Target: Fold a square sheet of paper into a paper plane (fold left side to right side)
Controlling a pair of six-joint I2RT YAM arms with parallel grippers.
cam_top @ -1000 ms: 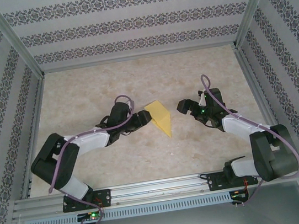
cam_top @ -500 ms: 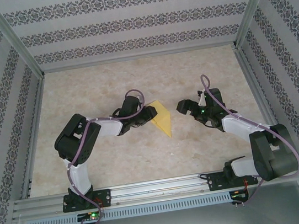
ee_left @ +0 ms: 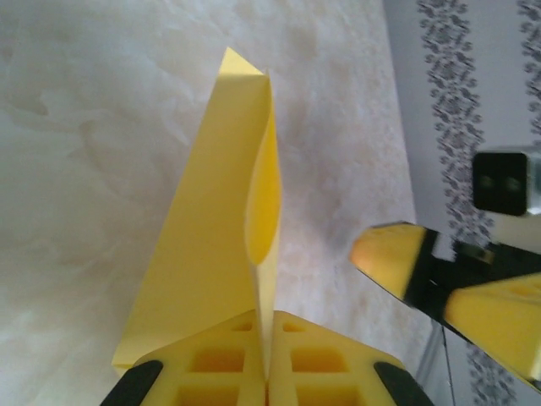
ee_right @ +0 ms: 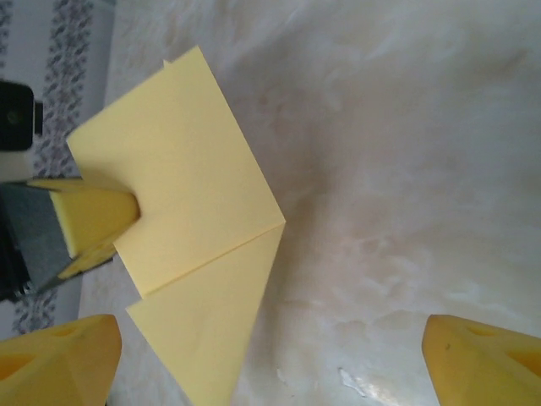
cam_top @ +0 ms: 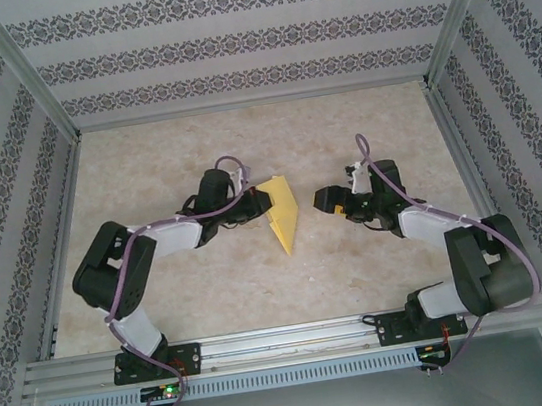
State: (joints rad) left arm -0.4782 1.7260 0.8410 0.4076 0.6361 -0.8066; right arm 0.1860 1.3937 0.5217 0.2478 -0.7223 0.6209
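Note:
The pale-yellow sheet of paper (cam_top: 283, 216) is folded into a pointed shape and stands tilted up on its edge at the table's middle. My left gripper (cam_top: 254, 205) is shut on its left edge. In the left wrist view the paper (ee_left: 211, 245) rises from between the closed fingers (ee_left: 334, 359), and its two layers bulge apart above them. My right gripper (cam_top: 324, 201) hangs open just right of the paper, not touching it. In the right wrist view the folded paper (ee_right: 190, 220) shows a diagonal crease, with the wide-open right gripper (ee_right: 270, 364) facing its point.
The marble-patterned table (cam_top: 145, 170) is bounded by metal-framed patterned walls (cam_top: 228, 42) at the back and on both sides. An aluminium rail (cam_top: 291, 342) runs along the near edge by the arm bases. A finger of the right gripper (ee_left: 393, 258) shows close to the paper in the left wrist view.
My left gripper has closed on the paper's left edge and raised it, so the paper now stands up on edge. The right gripper has edged left toward the paper.

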